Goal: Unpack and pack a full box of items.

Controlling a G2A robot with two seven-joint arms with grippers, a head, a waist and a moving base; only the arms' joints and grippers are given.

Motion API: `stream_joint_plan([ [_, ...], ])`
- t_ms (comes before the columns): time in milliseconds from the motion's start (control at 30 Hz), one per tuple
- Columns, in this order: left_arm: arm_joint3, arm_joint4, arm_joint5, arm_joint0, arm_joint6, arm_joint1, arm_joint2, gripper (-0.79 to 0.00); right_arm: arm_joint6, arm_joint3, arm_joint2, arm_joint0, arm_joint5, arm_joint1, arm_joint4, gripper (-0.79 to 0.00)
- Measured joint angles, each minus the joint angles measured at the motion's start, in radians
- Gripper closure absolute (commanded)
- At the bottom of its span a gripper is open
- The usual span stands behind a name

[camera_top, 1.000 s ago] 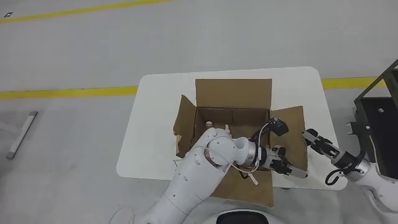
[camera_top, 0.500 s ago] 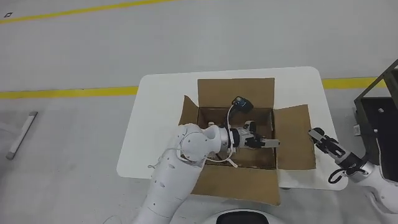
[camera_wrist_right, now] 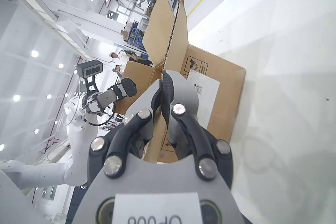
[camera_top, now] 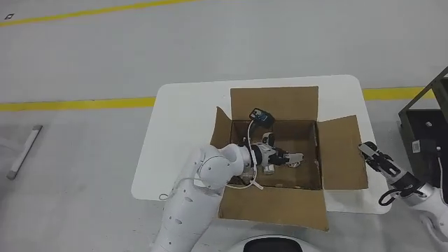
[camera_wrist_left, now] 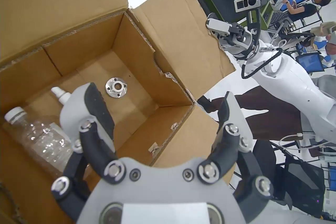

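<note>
Jaws of left gripper [camera_wrist_left: 160,95] spread over box [camera_wrist_left: 92,33]; bottle [camera_wrist_left: 39,138] lies flat inside.

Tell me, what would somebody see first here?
A big cardboard box with its flaps open sits on the white table. The open left gripper hangs over it, above a clear bottle and a shiny metal disc on its floor. The right gripper pinches the box's side flap.

White table [camera_top: 175,147], dark rack [camera_top: 425,131], yellow floor lines [camera_top: 70,103]
</note>
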State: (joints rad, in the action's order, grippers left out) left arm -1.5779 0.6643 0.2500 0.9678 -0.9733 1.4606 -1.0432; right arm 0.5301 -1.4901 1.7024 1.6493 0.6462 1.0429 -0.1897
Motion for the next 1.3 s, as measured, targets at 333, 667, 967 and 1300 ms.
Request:
stream_joint_plan([
  [333,0.037,0.282,-0.188,-0.041,-0.054,0.001,0.085,-0.785,-0.014,-0.015,-0.011,-0.001,-0.003,0.004,0.024,0.000],
  [667,0.237,0.462,-0.449,-0.157,-0.159,0.039,0.209,-0.785,-0.019,-0.017,-0.013,0.001,-0.002,0.005,0.053,0.000],
  [967,0.349,0.503,-0.495,-0.194,-0.186,0.057,0.246,-0.785,-0.015,-0.019,-0.010,-0.001,-0.010,0.005,0.056,0.000],
  [1300,0.353,0.500,-0.499,-0.191,-0.182,0.057,0.242,-0.785,-0.004,-0.028,-0.008,-0.004,-0.009,0.005,0.055,0.000],
])
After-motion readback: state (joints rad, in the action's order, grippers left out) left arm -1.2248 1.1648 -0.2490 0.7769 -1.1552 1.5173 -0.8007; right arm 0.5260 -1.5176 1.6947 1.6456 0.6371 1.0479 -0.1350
